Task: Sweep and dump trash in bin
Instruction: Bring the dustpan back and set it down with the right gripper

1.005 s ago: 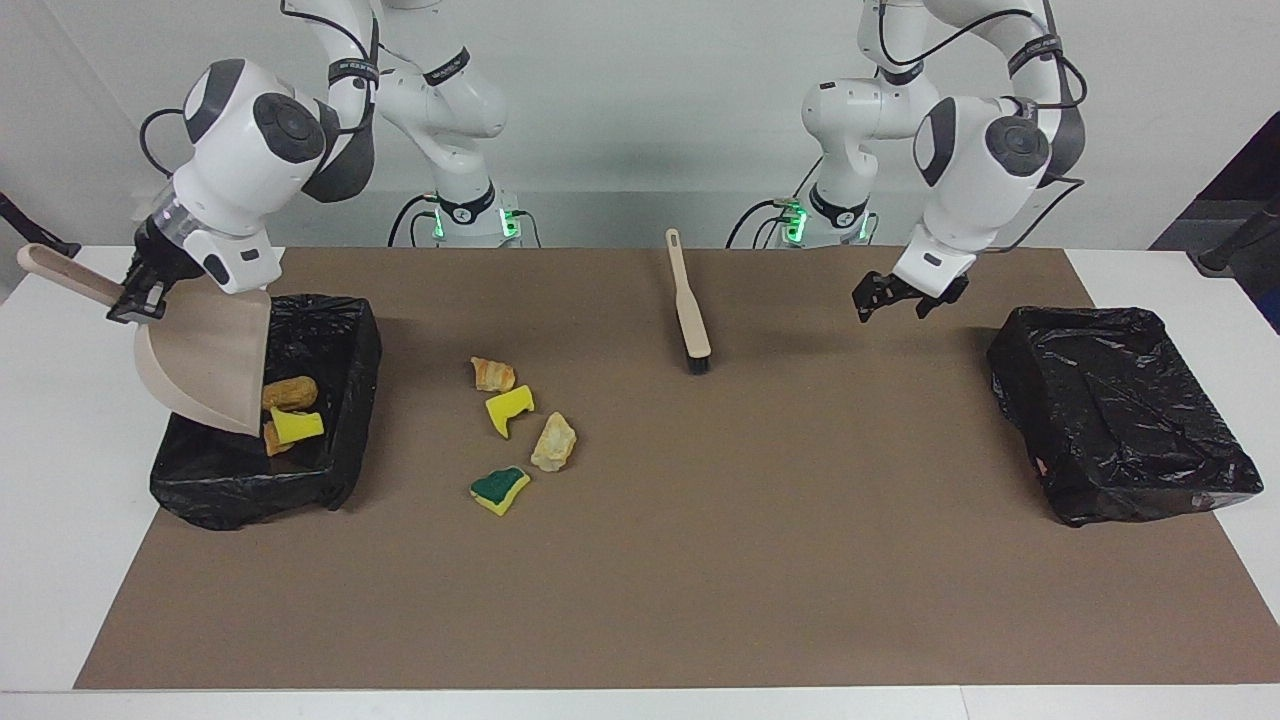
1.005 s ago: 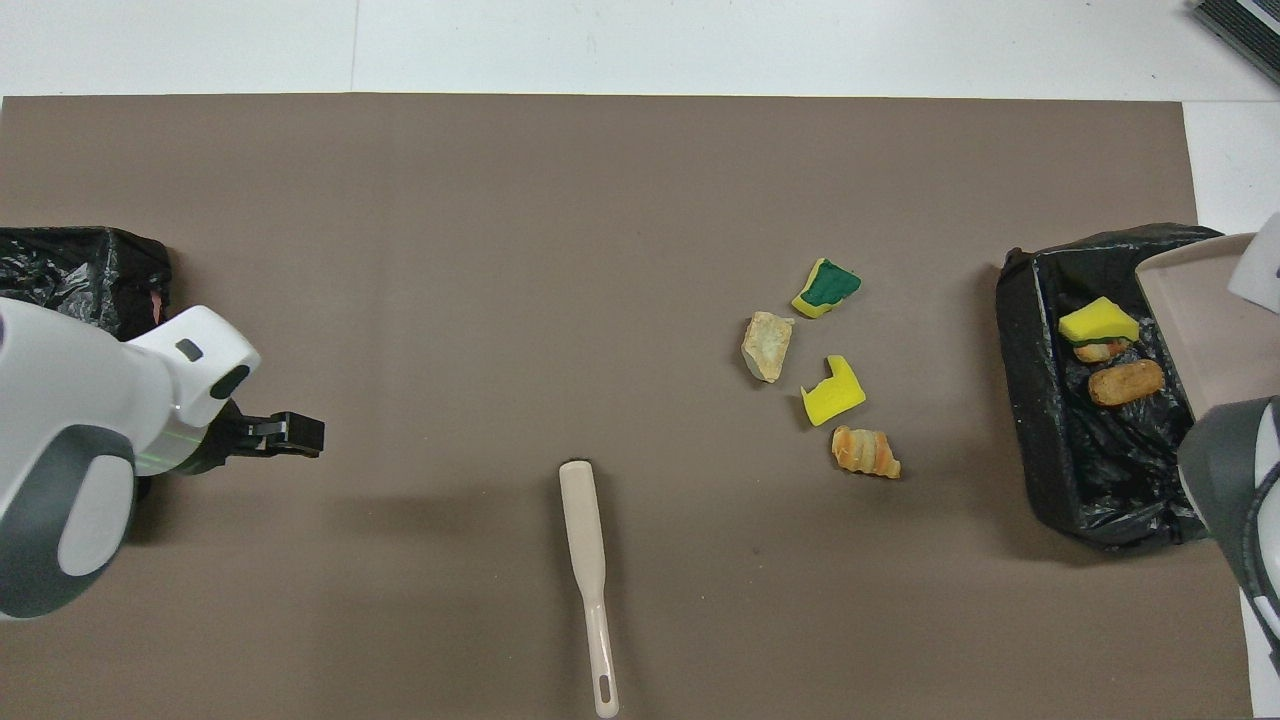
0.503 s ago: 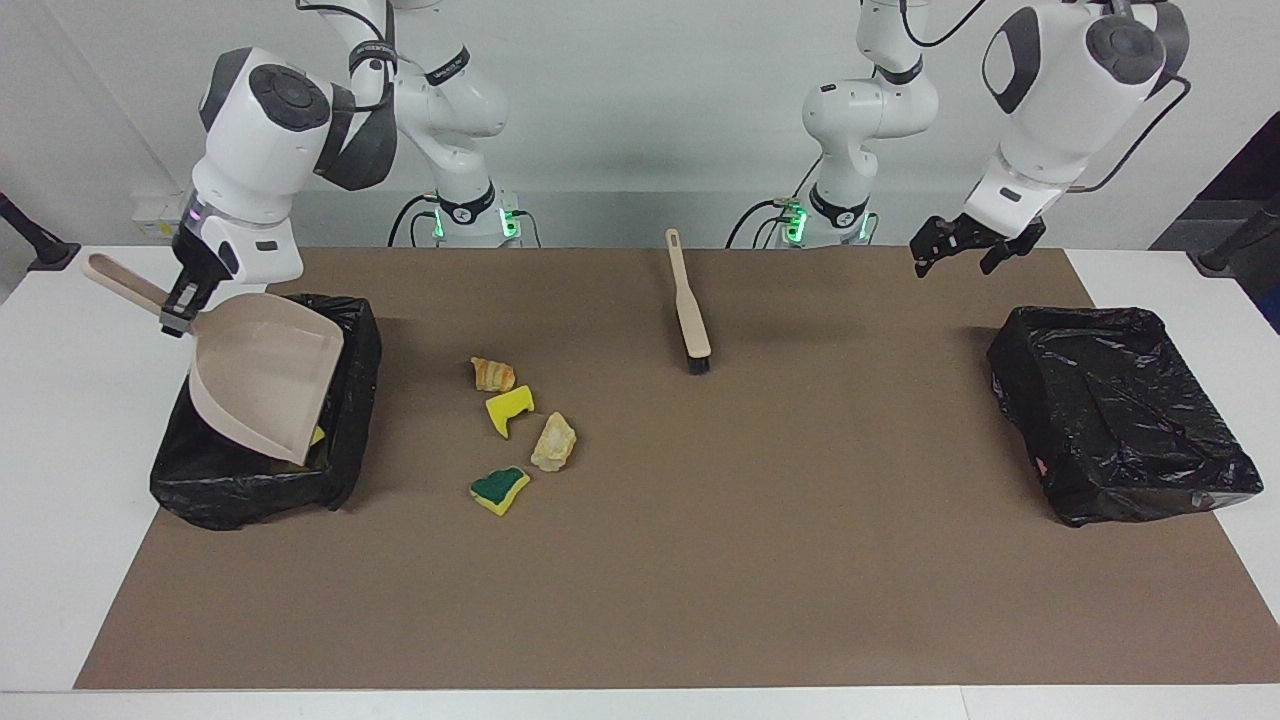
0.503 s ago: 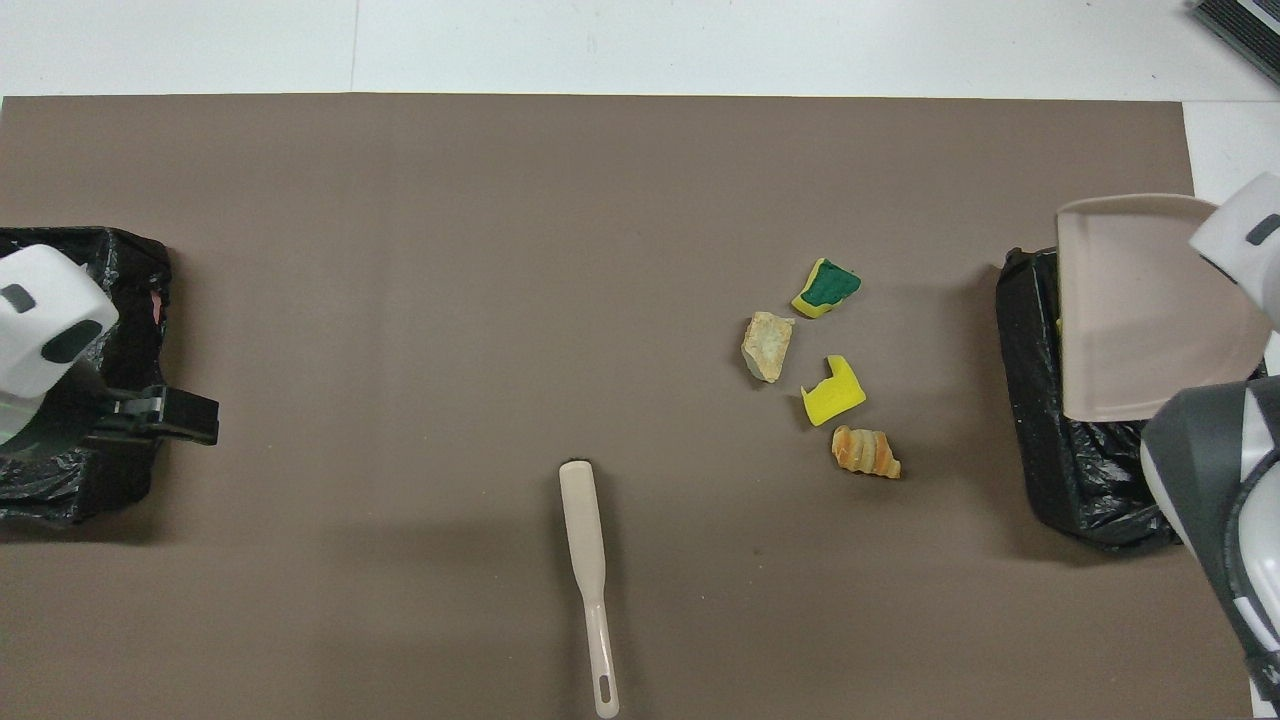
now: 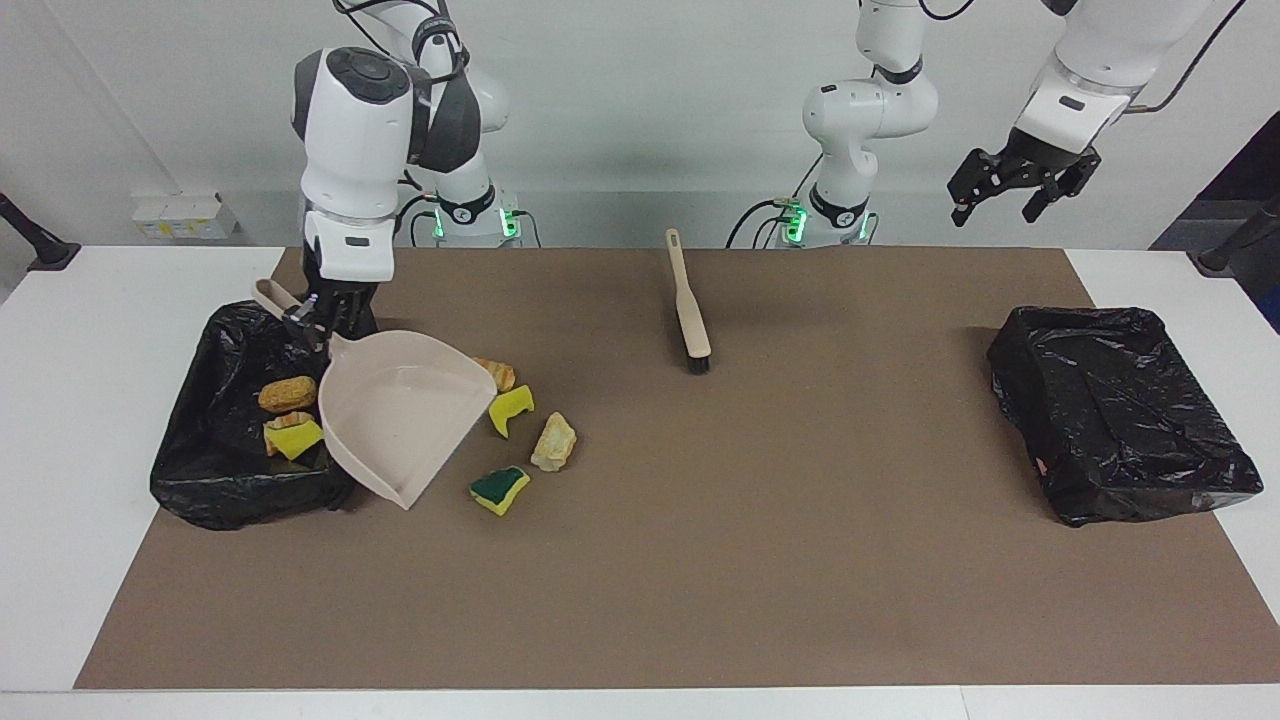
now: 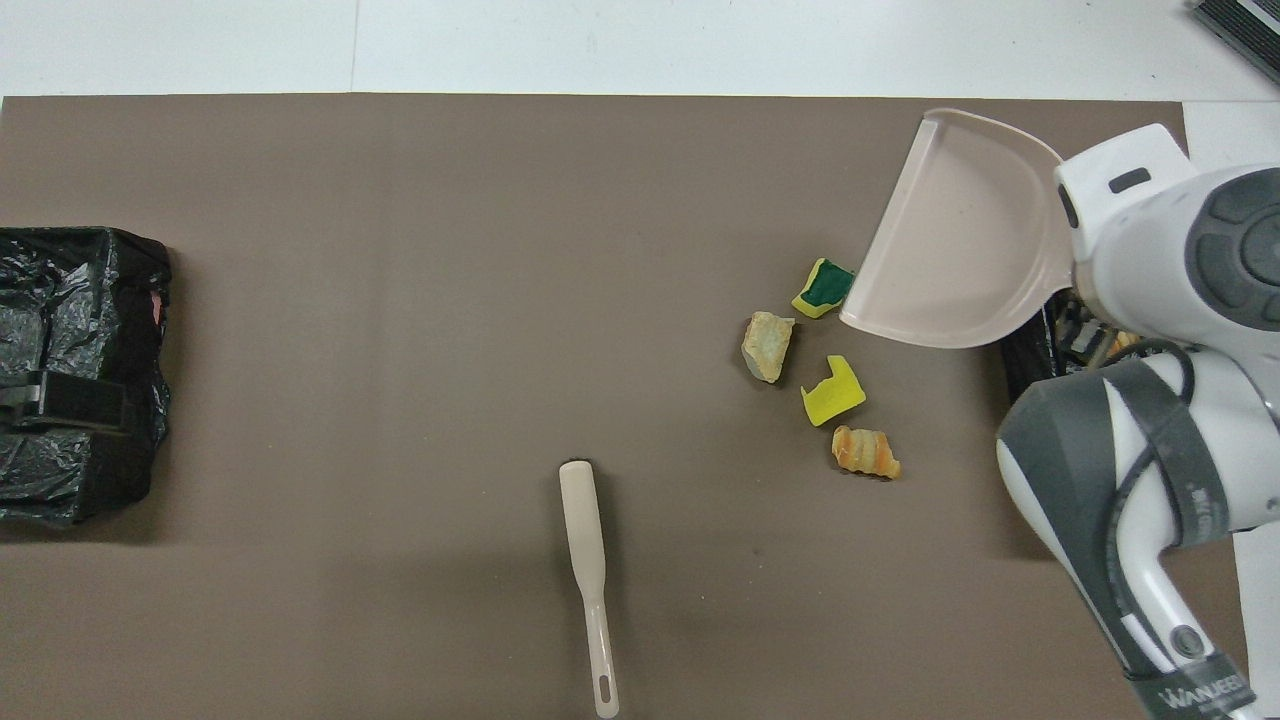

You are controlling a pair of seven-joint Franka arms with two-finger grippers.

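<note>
White table (image 5: 60,420) with a brown mat (image 5: 760,560) spread over most of its top. Plain pale wall (image 5: 620,90) at the robots' end. Small white box (image 5: 185,215) at the wall's foot. Dark slatted object (image 6: 1240,25) off one table corner. Even, diffuse lighting.

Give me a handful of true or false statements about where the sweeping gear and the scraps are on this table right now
1. The right tool grips the beige plastic dustpan by its handle. True.
2. The beige long-handled brush with black bristles is in the left tool. False: it lies on the brown mat, and that tool hangs open and empty in the air.
3. Four scraps lie on the mat. True.
4. The black-lined bin beside the dustpan is empty. False: three scraps lie inside.
5. The dustpan carries scraps. False: its tray is bare.
</note>
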